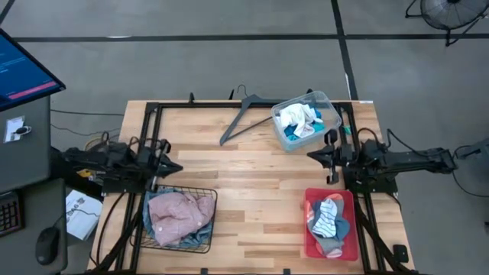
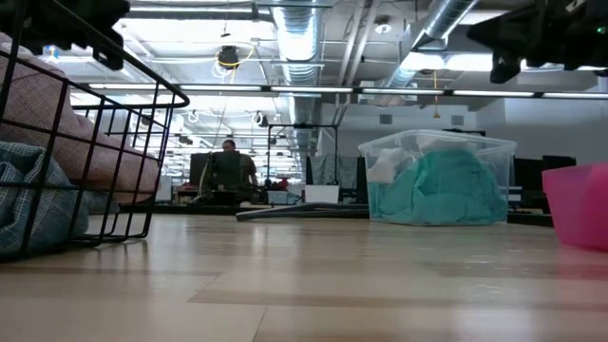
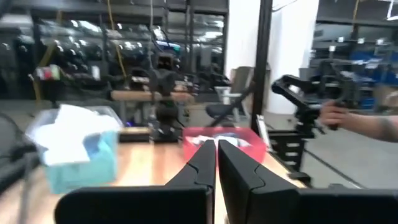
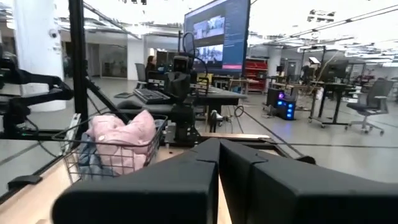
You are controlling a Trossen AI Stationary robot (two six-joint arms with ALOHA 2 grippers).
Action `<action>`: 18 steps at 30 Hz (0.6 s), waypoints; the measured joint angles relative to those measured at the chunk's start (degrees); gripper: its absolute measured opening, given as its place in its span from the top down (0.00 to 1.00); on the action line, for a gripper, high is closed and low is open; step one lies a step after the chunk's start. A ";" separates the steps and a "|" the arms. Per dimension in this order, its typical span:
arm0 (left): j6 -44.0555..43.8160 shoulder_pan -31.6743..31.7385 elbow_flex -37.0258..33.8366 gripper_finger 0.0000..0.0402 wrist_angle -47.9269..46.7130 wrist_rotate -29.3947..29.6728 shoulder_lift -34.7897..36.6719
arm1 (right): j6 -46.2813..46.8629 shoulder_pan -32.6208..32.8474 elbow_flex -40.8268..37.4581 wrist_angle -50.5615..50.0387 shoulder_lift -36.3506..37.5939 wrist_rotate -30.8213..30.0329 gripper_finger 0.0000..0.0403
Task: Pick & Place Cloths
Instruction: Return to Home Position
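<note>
While both arms are raised at opposite sides of the tabletop (image 1: pixel 252 191), the left hand (image 1: pixel 174 166) points inward just beside the rim of the black wire basket (image 1: pixel 214 200), and the right hand (image 1: pixel 312 155) points inward between the clear plastic bin (image 1: pixel 334 114) and the red tray (image 1: pixel 309 229). The wrist views show each hand with its two fingers closed against each other, only a thin seam between them, and nothing gripped. Every cloth sits in a container. The dusty pink cloth (image 1: pixel 179 212) is heaped in the wire basket on top of the blue denim (image 2: pixel 28 199), which shows through the wires at the basket's side. The white cloth (image 1: pixel 298 116) lies crumpled over the turquoise cloth (image 1: pixel 293 136) inside the clear bin. The striped sock (image 1: pixel 326 219) and the grey-blue sock (image 1: pixel 333 246) are piled together in the red tray on the right arm's side. A grey hanger (image 1: pixel 244 114) lies flat on the wood just beside the clear bin, touched by neither hand.
</note>
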State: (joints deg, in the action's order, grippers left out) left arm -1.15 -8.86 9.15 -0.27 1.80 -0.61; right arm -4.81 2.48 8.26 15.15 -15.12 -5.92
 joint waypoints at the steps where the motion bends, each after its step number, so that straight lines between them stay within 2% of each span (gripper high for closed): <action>1: -1.07 0.00 -0.51 1.00 -0.19 -0.60 0.21 | 0.03 0.04 -0.67 0.51 0.21 0.27 0.99; 8: -6.21 -0.02 -4.26 1.00 0.14 -8.29 0.54 | 1.81 0.02 -7.83 7.95 0.99 0.53 0.99; 11: -6.51 -0.02 -5.82 1.00 0.06 -10.98 0.53 | 3.67 -0.03 -7.79 6.45 0.81 -0.04 1.00; 15: -6.33 -0.02 -7.50 1.00 0.40 -11.78 0.54 | 4.86 -1.01 -7.79 5.05 0.83 -4.56 0.99; 18: -4.77 -0.09 -8.00 1.00 1.29 -11.81 0.08 | 4.86 -1.83 -7.81 4.99 0.88 -5.11 0.98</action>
State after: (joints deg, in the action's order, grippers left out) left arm -5.91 -8.95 1.15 1.02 -10.01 -0.53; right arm 0.06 0.65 0.45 20.14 -14.24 -11.03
